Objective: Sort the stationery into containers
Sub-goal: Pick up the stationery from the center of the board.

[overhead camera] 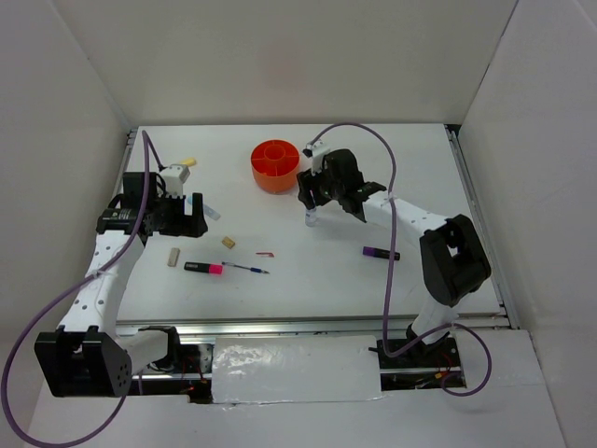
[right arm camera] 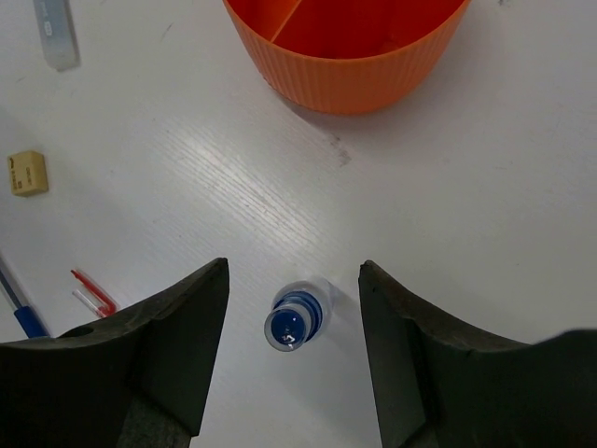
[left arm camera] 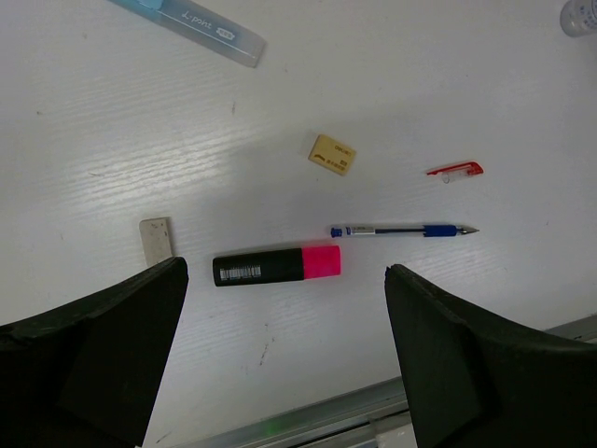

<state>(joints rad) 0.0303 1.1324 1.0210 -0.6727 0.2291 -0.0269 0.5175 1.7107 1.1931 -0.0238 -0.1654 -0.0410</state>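
While the right claw [right arm camera: 294,271] hangs over the white table [right arm camera: 522,187], its two black fingers stand apart on either side of the blue-capped clear bottle [right arm camera: 297,319]. The bottle is upright, and a strip of bare table shows on each side, so nothing is clamped. Just beyond it sits the orange pot [right arm camera: 345,79], round and ribbed, with inner dividers.

The left claw [left arm camera: 284,269] is spread wide and holds nothing. It is poised above the pink-black highlighter [left arm camera: 275,266], which lies flat. A thin blue pen [left arm camera: 401,230] lies just beside the highlighter's pink end. A small red piece [left arm camera: 455,170] lies further out, a tan eraser [left arm camera: 332,154] lies apart from both, and a pale grey block [left arm camera: 157,239] lies near the highlighter's black end. A long blue strip [left arm camera: 187,23] lies at the far side.

A purple-black marker [overhead camera: 381,253] rests by the right arm, well apart from the rest.
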